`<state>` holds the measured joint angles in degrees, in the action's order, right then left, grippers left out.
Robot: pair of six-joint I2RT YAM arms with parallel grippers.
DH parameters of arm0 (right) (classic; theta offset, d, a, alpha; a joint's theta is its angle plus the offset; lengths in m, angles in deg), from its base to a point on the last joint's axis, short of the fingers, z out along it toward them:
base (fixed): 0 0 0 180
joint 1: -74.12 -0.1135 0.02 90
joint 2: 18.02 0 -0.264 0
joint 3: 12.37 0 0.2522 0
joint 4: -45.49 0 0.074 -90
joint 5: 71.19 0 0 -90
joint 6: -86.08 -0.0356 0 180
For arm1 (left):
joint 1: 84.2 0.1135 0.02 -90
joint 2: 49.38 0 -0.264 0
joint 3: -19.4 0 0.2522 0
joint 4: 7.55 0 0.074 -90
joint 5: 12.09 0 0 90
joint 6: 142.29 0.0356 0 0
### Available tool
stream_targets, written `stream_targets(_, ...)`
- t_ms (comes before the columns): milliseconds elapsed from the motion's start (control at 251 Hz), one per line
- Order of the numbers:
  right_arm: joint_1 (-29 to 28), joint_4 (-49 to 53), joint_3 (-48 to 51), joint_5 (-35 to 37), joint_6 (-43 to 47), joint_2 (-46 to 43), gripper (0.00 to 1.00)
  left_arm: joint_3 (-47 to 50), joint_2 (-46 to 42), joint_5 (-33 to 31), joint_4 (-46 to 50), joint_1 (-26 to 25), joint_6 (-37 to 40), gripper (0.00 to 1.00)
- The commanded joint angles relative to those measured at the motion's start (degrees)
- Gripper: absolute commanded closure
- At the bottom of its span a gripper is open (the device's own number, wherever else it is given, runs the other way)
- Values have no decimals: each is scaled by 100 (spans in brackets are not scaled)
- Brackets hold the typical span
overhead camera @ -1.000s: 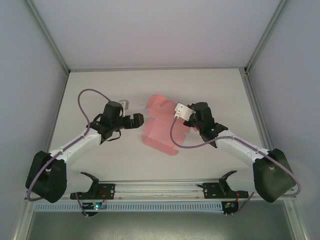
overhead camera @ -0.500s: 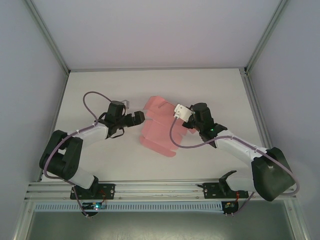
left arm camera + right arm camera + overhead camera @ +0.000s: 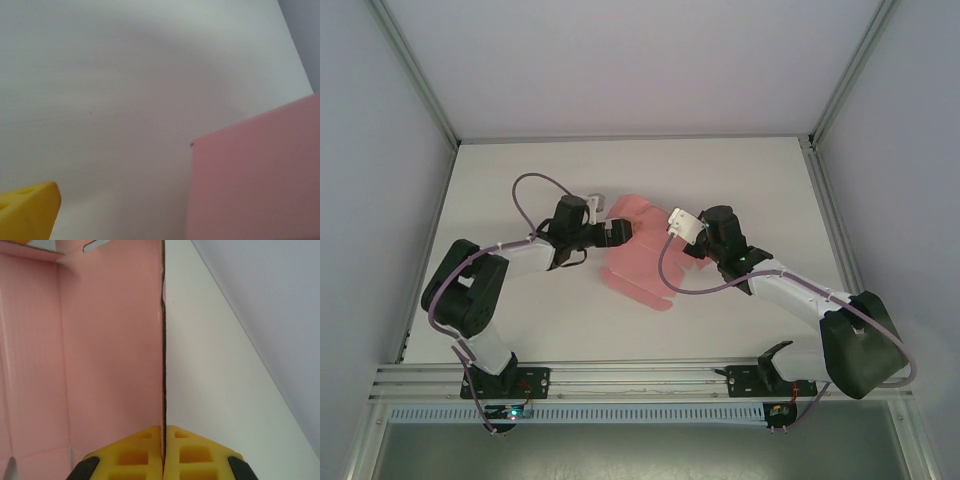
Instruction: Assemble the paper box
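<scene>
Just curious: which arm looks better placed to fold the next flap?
Left, probably: the left hand is open beside the paper box; the right hand is busy pinching its edge.

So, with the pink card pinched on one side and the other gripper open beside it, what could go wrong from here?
1. The right gripper is shut on the thin edge of the pale pink card box; a twist may crease it or let it slip out.
2. The open left gripper is at the card's opposite edge; pushing in could slide or buckle the sheet rather than fold a flap.
</scene>
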<state>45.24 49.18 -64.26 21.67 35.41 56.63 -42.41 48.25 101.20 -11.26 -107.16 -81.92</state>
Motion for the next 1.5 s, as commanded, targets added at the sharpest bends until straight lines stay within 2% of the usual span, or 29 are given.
stream_targets(0,-113,-125,29,-367,49,-133,100,-304,227,-425,214,-198,313,0)
stream_targets(172,-216,-61,20,60,367,-152,100,-38,63,-945,412,-231,158,0)
stream_targets(387,-496,-213,-88,1617,1562,167,100,376,-950,-1482,1388,-229,254,0)
stream_targets(487,-651,-791,26,2245,2180,482,100,573,-1506,-1554,1709,-222,351,0)
stream_targets(583,-694,-1305,115,2335,2404,767,100,621,-1969,-1813,2036,-199,398,0)
stream_targets(643,-712,-1964,243,2485,2614,1009,100,567,-2164,-2132,2258,-129,342,0)
stream_targets(714,-722,-2946,458,2597,3073,1346,100,414,-2193,-2467,2528,75,159,0)
stream_targets(778,-720,-3528,518,2669,3414,1673,100,143,-1984,-2409,2764,392,-42,0)
stream_targets(850,-733,-3700,469,2684,3584,1963,100,-92,-1618,-2191,2743,702,-148,0)
stream_targets(970,-741,-3936,524,2374,3458,2102,100,-454,-882,-1466,2072,1012,23,0)
stream_targets(1153,-759,-3951,549,2121,3392,2042,100,-1421,409,-799,1819,1080,539,0)
stream_targets(1349,-768,-3768,525,2214,3412,1995,100,-2061,1353,1241,1293,1073,915,0)
stream_targets(1449,-768,-3615,499,2211,3212,1889,100,-1870,1371,1995,823,1055,1167,0)
stream_targets(1497,-763,-3532,488,2211,3110,1845,100,-1688,1285,2247,642,1039,1229,5)
